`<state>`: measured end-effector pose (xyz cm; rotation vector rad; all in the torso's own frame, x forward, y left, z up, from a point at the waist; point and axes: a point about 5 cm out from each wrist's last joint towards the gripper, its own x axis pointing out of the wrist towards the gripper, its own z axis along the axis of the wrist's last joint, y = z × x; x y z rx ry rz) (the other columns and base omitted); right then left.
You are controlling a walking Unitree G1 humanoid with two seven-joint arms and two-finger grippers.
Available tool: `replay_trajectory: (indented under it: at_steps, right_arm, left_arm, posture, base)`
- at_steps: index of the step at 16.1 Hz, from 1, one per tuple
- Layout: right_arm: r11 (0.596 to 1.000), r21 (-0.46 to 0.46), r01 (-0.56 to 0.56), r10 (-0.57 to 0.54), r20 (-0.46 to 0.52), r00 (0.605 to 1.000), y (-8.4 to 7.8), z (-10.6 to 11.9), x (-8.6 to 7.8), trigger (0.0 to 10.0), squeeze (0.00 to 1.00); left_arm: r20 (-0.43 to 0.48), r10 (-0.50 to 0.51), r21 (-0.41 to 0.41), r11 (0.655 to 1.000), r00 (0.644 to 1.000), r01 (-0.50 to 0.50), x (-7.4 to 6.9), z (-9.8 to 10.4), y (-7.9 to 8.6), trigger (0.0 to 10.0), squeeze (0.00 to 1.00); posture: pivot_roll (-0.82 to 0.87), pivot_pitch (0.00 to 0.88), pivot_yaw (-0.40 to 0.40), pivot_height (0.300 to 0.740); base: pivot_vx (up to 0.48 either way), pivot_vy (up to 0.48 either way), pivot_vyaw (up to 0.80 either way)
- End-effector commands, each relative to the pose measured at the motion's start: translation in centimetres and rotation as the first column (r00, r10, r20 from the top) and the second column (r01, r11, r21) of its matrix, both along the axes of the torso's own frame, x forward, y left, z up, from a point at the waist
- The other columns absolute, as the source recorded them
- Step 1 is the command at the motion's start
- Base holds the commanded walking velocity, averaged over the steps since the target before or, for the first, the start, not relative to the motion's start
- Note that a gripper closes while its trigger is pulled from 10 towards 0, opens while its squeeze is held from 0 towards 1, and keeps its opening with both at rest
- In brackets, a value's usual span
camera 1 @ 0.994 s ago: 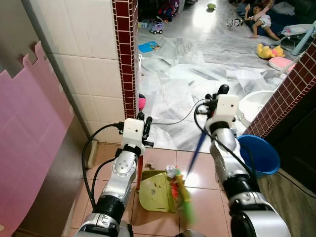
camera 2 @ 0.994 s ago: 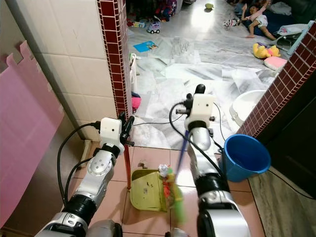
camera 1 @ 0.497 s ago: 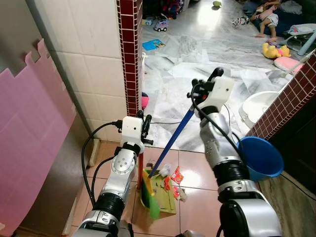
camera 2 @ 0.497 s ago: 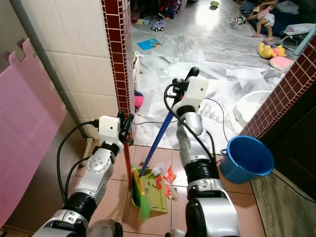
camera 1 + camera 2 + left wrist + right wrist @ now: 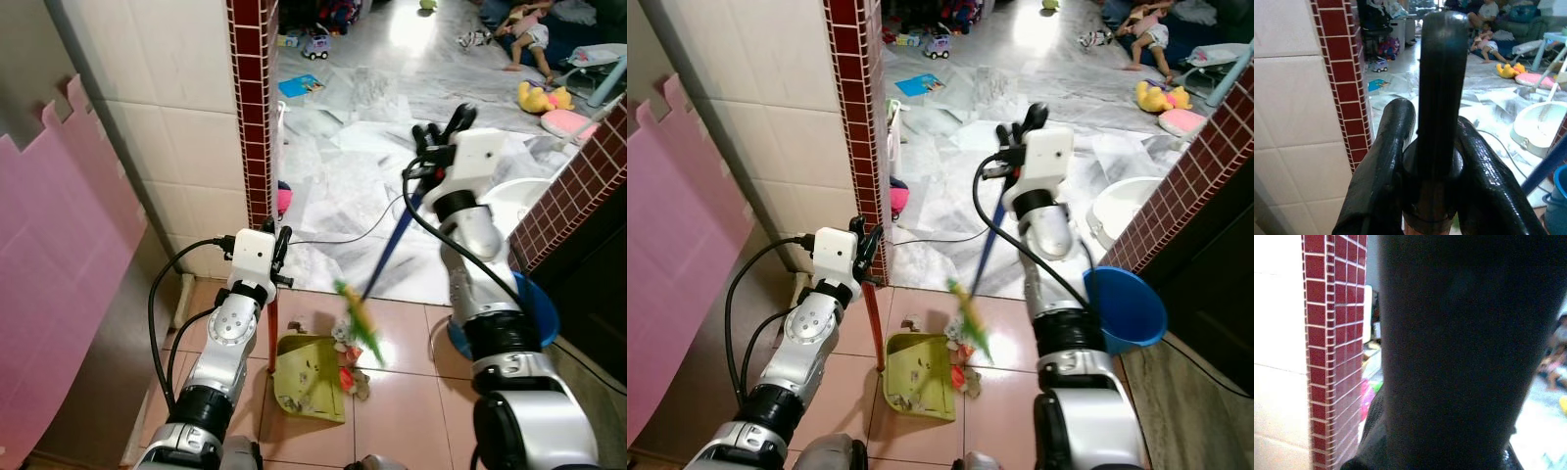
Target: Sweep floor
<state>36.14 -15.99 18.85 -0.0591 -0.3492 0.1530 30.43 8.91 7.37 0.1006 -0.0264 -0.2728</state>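
Note:
My left gripper (image 5: 278, 238) is shut on the top of the dustpan's red upright handle (image 5: 271, 333); in the left wrist view both fingers (image 5: 1393, 147) clamp its dark end. The yellow-green dustpan (image 5: 308, 380) rests on the pink tiles with bits of dirt in it. My right gripper (image 5: 443, 125) is shut on the blue broom handle (image 5: 390, 245), held high over the doorway. The green broom head (image 5: 359, 321) hangs blurred above the floor, just right of the dustpan. Litter scraps (image 5: 349, 358) lie at the dustpan's right edge.
A blue bucket (image 5: 537, 315) stands right of my right arm, by a brick wall. A red brick pillar (image 5: 252, 108) and tiled wall rise on the left, with pink foam mats (image 5: 59, 264) beside them. A white basin (image 5: 517, 201), toys and a person (image 5: 519, 41) are on the marble floor beyond.
The broom head has swung from over the dustpan's left side out to the right and lifted off the floor. My right gripper moved up with the handle. The left gripper still holds the dustpan.

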Motion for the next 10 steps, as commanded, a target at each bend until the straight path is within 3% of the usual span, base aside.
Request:
replay_trajectory:
  at_steps: [1, 3, 6, 8, 10]
  right_arm:
    - [0.999, -0.033, 0.025, -0.024, 0.042, 0.999, -0.4, 0.3, -0.3, 10.0, 0.0]
    - [0.999, -0.039, 0.036, -0.035, 0.024, 0.999, -0.6, -0.5, -0.5, 10.0, 0.0]
    - [0.995, -0.086, 0.055, -0.057, -0.011, 0.998, -0.8, -2.2, -1.0, 10.0, 0.0]
    - [0.992, -0.104, 0.067, -0.07, -0.024, 0.997, -0.9, -3.2, -1.3, 10.0, 0.0]
    - [0.991, -0.112, 0.075, -0.078, -0.023, 0.997, -0.8, -3.5, -1.4, 10.0, 0.0]
  left_arm:
    - [-0.065, -0.006, 0.105, 0.994, 0.998, 0.013, -0.7, -1.6, 0.5, 10.0, 0.0]
    - [-0.045, 0.011, 0.12, 0.993, 0.999, -0.005, -0.8, -1.4, 0.8, 10.0, 0.0]
    - [0.087, 0.073, 0.121, 0.989, 0.994, -0.083, -0.6, 0.9, 2.0, 10.0, 0.0]
    - [0.165, 0.116, 0.079, 0.988, 0.979, -0.13, -0.4, 3.3, 2.9, 10.0, 0.0]
    - [0.205, 0.135, 0.073, 0.986, 0.969, -0.153, -0.3, 4.4, 3.4, 10.0, 0.0]
  posture:
    - [0.04, 0.0, -0.045, 0.74]
    - [0.04, 0.0, -0.042, 0.74]
    - [0.04, 0.0, -0.035, 0.74]
    - [0.05, 0.0, -0.033, 0.74]
    - [0.05, 0.0, -0.034, 0.74]
  base:
    - [0.0, 0.0, 0.0]
    - [0.0, 0.0, 0.0]
    - [0.0, 0.0, 0.0]
    - [0.0, 0.0, 0.0]
    - [0.0, 0.0, 0.0]
